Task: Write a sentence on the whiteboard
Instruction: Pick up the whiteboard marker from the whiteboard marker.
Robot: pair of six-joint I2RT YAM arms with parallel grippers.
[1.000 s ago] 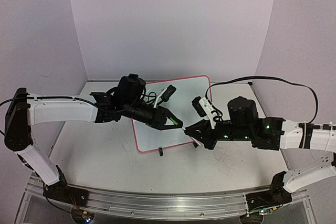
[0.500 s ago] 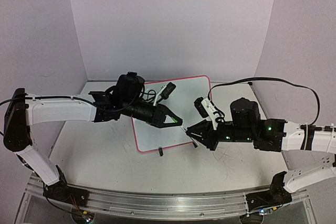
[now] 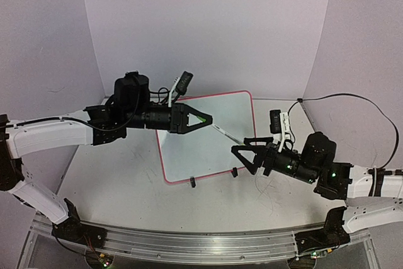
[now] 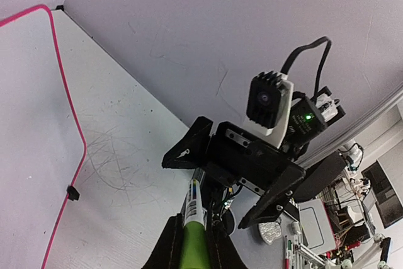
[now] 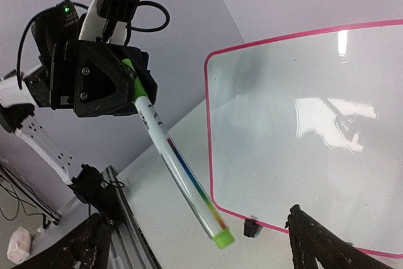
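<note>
Logged table (image 3: 126, 174) first: bare, scuffed stretch at lower left and along the bottom of the top view, up to the rail (image 3: 189, 244). Walled in on three sides, back wall close behind the board's upper edge.

Found board (image 3: 189, 149) at mid-frame, turned a little, pink rim all round, face glossy white with glare. Two black feet (image 3: 192, 183) at its lower edge. Open room to its left; right edge crowded by the arm there.

Noted left arm (image 3: 56, 135) reaching in from the left, left gripper (image 3: 203, 118) clamped on marker (image 3: 227, 135) over the board's upper middle. Cannot tell height above the face.

Noted right gripper (image 3: 243, 157) just off the board's lower right corner, fingers (image 5: 312, 244) splayed wide.

Marked marker as white, green at both ends, slanting down-right. Free end in the gap between those fingers, touching neither in the right wrist view, and there left of the board's rim.
</note>
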